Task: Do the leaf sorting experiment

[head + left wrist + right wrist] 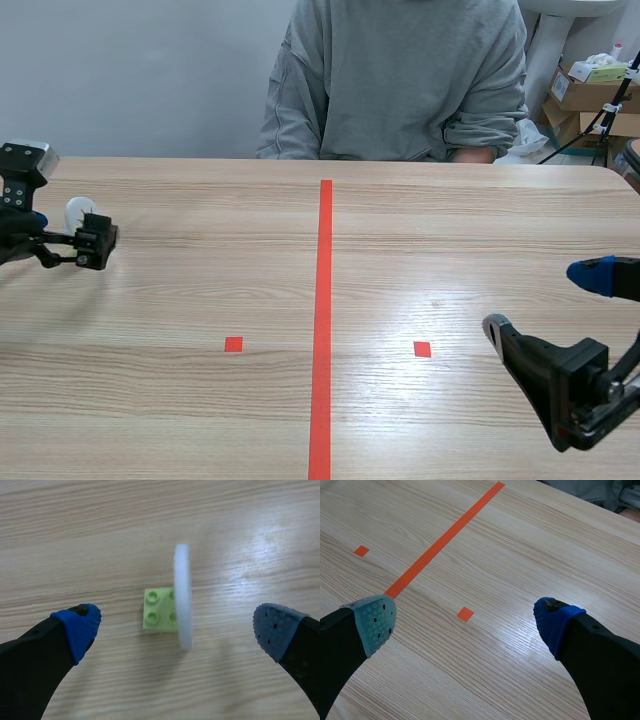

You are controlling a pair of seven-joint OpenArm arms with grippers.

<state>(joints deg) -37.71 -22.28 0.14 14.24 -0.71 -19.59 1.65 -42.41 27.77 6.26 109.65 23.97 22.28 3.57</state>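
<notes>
Right gripper point(548, 300) is held open, well apart from the green brick point(159, 610). Left gripper point(177, 627) is spread open just over the brick and is judged nearer. One white disc point(183, 595) is stood on edge on the brick, its long axis running straight ahead between the fingers. Part of a leaf print is seen on the disc.

Lime-green studded brick point(157, 612), white disc point(182, 580), pale wood-grain table point(470, 250), orange-red tape line point(323, 300), grey sweatshirt point(400, 80)

We are black throughout, with thick curved fingers point(600, 655). Our left gripper point(175, 622) wears dotted blue pads point(77, 627). Our right gripper point(465, 612) has one grey-green pad point(372, 620) and one blue pad point(555, 622). A grey box point(25, 158) tops our left arm point(20, 245).
</notes>
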